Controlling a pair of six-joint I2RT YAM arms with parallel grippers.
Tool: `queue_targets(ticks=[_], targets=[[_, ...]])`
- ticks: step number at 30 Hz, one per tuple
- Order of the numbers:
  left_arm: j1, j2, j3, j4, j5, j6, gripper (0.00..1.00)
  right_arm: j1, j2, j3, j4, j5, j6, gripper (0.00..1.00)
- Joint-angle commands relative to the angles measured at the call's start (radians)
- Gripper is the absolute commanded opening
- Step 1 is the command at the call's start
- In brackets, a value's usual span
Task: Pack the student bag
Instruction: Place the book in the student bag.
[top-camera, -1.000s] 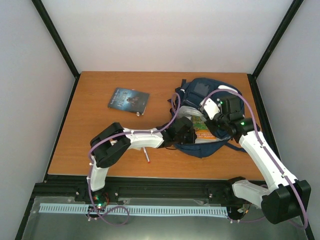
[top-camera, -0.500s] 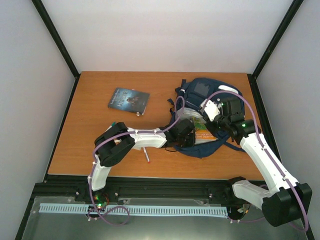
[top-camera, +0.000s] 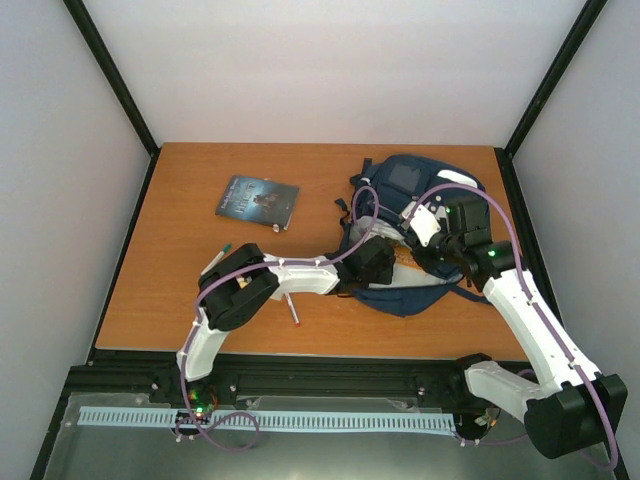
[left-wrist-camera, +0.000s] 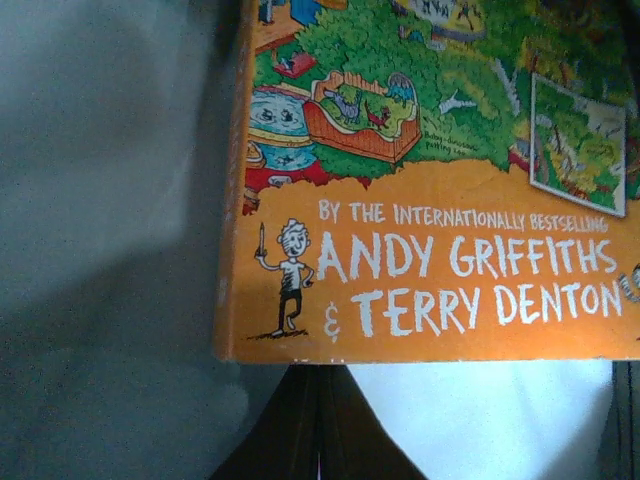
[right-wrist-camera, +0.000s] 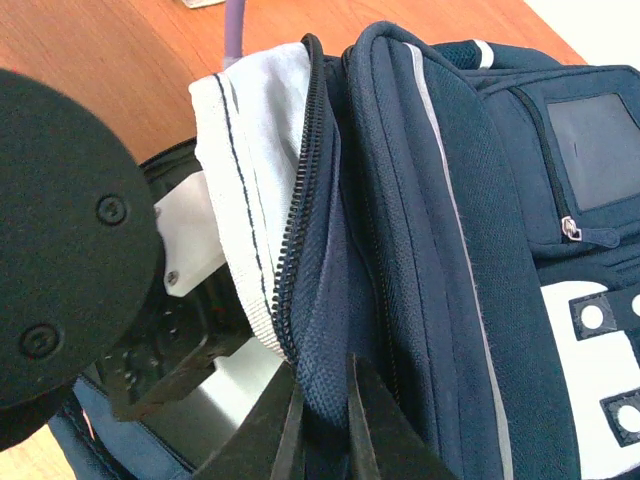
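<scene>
Deeper than a second before, the left arm (top-camera: 300, 275) reached into the student bag (top-camera: 425, 180), far right on the surface (top-camera: 190, 200) — left jaws clenched empty against the orange book (left-wrist-camera: 430, 280), right jaws pinching the bag's zip edge.

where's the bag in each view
top external: bag, right side of table.
left wrist: only its grey lining, left of the book.
right wrist: fills the right half; right claw pinches its edge.
shared landmark: left claw, inside the bag's mouth.
</scene>
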Motion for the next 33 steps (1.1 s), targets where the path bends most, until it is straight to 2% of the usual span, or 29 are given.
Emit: queue_targets(ticks=[1,8,13,20,26,29,33], targets=[[0.012,0.053,0.059,0.238,-0.067,-0.003,0.01,-0.001,-0.038,0.032,0.020,-0.044,-0.009,0.03],[0.019,0.164,0.117,0.433,-0.057,-0.054,0.01,-0.001,-0.038,0.025,0.014,-0.027,-0.013,0.03],[0.020,0.184,0.112,0.484,-0.036,-0.076,0.01,-0.004,-0.031,-0.004,0.043,0.031,-0.011,0.03],[0.020,0.004,-0.087,0.477,0.018,-0.070,0.04,-0.033,-0.021,-0.028,0.085,0.082,-0.006,0.03],[0.020,-0.124,-0.197,0.404,0.173,-0.066,0.17,-0.063,0.009,-0.062,0.124,0.093,0.002,0.03],[0.020,-0.221,-0.290,0.416,0.188,-0.107,0.20,-0.063,0.023,-0.089,0.141,0.108,0.001,0.03],[0.020,-0.359,-0.369,0.292,0.169,-0.116,0.23,-0.064,0.031,-0.119,0.119,0.126,-0.034,0.03]])
